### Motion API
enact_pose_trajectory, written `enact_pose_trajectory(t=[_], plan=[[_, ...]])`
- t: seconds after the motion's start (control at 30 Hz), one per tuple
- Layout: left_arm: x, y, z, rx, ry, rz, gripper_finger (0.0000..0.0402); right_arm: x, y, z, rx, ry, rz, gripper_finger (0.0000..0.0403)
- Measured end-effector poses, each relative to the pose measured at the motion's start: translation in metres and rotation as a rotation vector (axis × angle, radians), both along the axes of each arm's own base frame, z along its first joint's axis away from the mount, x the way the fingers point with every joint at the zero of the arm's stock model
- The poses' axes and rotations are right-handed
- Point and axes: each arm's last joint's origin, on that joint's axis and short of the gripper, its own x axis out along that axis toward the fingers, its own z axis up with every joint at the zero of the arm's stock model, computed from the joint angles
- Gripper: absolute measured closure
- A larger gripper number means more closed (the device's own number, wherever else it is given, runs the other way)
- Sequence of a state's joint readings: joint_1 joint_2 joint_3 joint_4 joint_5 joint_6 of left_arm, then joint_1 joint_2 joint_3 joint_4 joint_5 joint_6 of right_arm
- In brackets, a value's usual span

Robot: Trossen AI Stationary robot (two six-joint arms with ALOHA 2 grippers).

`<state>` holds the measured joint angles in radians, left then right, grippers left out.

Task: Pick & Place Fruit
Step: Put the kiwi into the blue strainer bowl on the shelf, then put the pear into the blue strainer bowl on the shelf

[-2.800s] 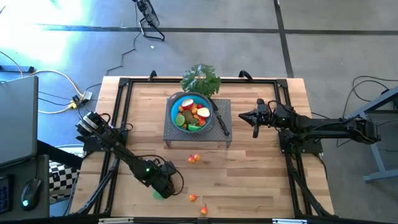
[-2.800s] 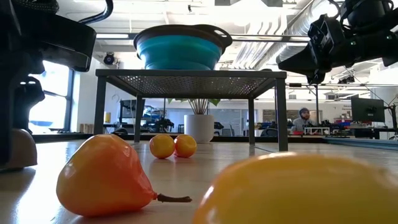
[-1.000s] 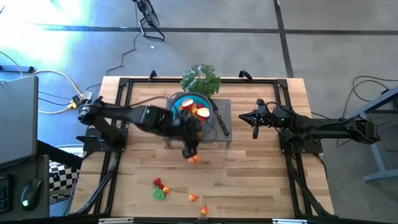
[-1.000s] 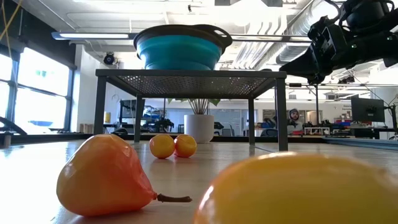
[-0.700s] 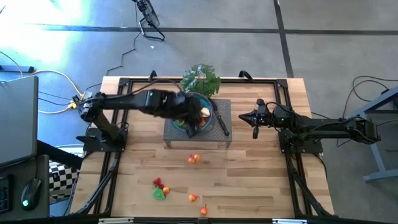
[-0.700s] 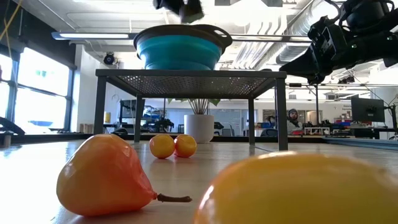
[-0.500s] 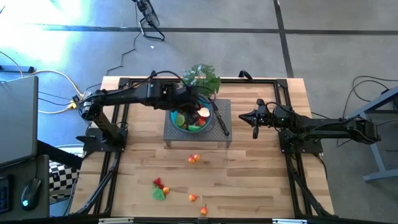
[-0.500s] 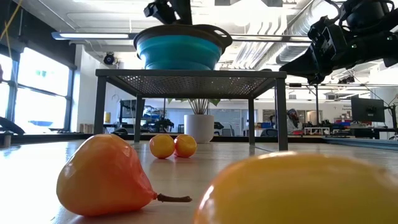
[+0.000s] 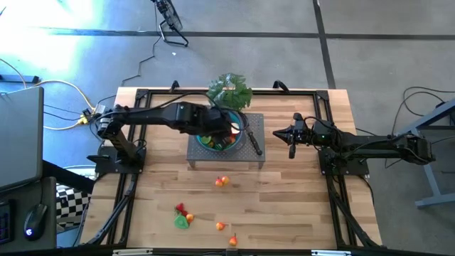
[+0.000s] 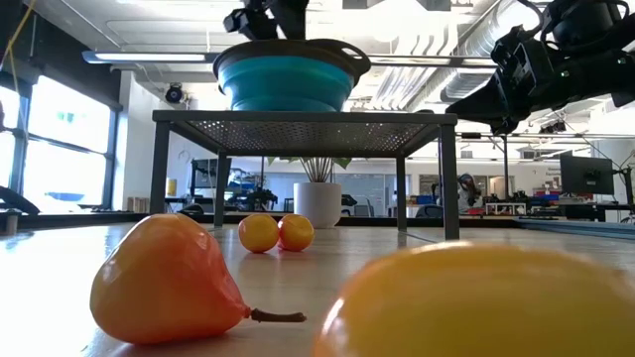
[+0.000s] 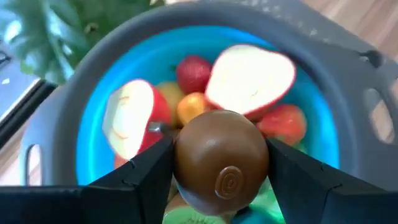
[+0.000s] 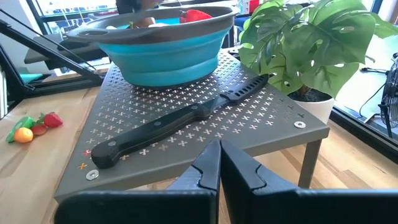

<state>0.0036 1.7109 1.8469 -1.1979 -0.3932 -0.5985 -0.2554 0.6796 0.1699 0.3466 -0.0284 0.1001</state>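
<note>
Left gripper (image 11: pixel 221 168) fingers are grasping one smooth brown round fruit (image 11: pixel 221 163) above the blue bowl (image 11: pixel 81 149); right gripper (image 12: pixel 219 163) fingers are resting clenched at three o'clock.

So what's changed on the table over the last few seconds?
The left gripper picked a brown fruit up near the table's front left edge, swung across and now holds it over the blue bowl on the metal stand. The right gripper stayed shut beside the stand; the knife and loose fruit on the table haven't moved.
</note>
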Motion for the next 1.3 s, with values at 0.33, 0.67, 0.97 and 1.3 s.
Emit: enact_pose_trajectory(t=[0.33, 0.67, 0.97, 1.3], plan=[[0.007, -0.001, -0.008, 0.002, 0.025, 0.017, 0.0175, 0.000, 0.000, 0.000, 0.000, 0.000, 0.001, 0.0401], [0.007, -0.001, -0.008, -0.006, 0.023, 0.011, 0.0132, 0.000, 0.000, 0.000, 0.000, 0.001, 0.001, 0.0401], [0.005, -0.001, -0.002, -0.007, 0.020, 0.000, 0.0129, 0.000, 0.000, 0.000, 0.000, 0.001, 0.000, 0.0401], [0.001, -0.004, 0.026, 0.038, -0.053, -0.069, 0.0162, 0.000, 0.000, 0.000, 0.001, 0.001, 0.000, 0.0401]])
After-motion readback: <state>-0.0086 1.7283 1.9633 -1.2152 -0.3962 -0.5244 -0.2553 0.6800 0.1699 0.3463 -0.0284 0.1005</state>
